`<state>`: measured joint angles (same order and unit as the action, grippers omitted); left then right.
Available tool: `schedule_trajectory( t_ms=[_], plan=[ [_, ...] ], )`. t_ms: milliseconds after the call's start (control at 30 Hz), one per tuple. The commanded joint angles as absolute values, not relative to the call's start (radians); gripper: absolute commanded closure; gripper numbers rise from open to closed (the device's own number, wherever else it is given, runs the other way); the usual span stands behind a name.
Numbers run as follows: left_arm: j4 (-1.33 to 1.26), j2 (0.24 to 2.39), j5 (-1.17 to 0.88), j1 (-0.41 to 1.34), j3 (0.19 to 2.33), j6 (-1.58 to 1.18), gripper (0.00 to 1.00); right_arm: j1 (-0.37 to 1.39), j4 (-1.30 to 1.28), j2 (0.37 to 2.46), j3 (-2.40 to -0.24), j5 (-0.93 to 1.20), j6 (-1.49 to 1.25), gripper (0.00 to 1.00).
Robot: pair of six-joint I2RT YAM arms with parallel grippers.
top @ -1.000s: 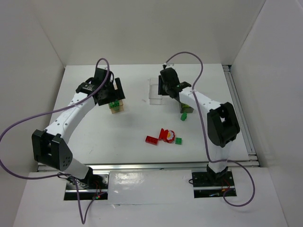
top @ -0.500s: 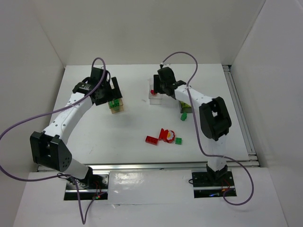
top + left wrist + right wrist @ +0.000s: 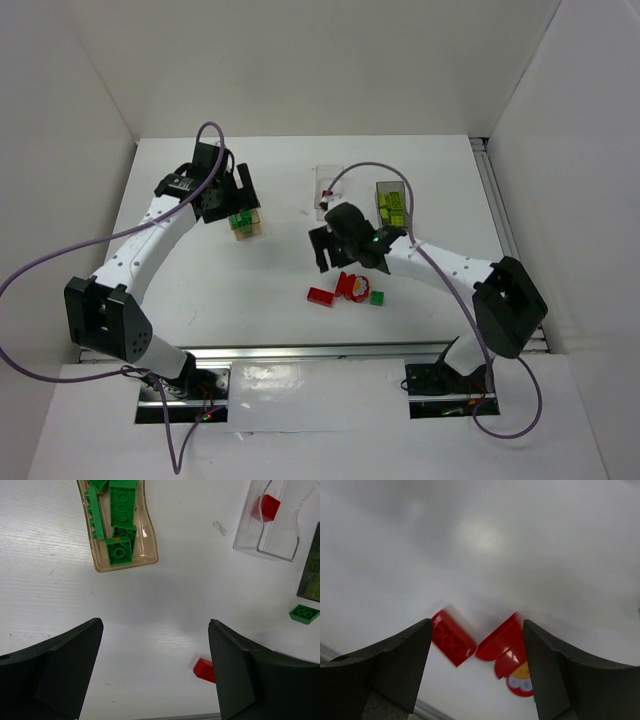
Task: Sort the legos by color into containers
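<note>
White tabletop (image 3: 200, 290), left jaws and right jaws apart, empty, right jaws near round red piece (image 3: 520, 682), red brick (image 3: 451, 639) just beside it; risk of pinching both through off-centre closing.

Top cam: you get bright, even light and no hard shadows. The desk (image 3: 270, 280) reads near-white w/ only faint soft shade on it. The shiny strip (image 3: 310, 380) at the near edge throws some glare.

L wrist cam: sharp pic, desk grain clear. There's a faint shadow patch mid-frame btwn the jaws, which show as near-black shapes w/ little detail. You get a small glint on the tan bin (image 3: 148, 550) rim and thin highlights on the clear bin (image 3: 280, 525) edges.

R wrist cam: dim, grey, blurred throughout. You see the red bricks (image 3: 451, 639) w/ smeared edges, a pale bright spot top centre and darker corners.
</note>
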<state>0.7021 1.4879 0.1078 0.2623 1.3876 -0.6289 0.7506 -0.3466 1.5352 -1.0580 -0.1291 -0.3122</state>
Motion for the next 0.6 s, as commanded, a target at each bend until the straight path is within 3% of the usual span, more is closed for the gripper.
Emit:
schedule_trajectory(
  t_ms=[0, 300, 567],
  plan=[
    [0.680, 1.493, 0.104, 0.265, 1.410, -0.618, 0.05, 0.842, -0.390, 1.466, -1.032, -0.060, -0.255, 0.20],
    [0.680, 1.502, 0.094, 0.265, 1.401, -0.618, 0.05, 0.985, -0.462, 1.600, -1.087, -0.044, -0.075, 0.26],
    [0.680, 1.502, 0.112, 0.265, 1.401, -0.609, 0.05, 0.985, -0.462, 1.744, -1.131, -0.035, -0.026, 0.29]
  ],
)
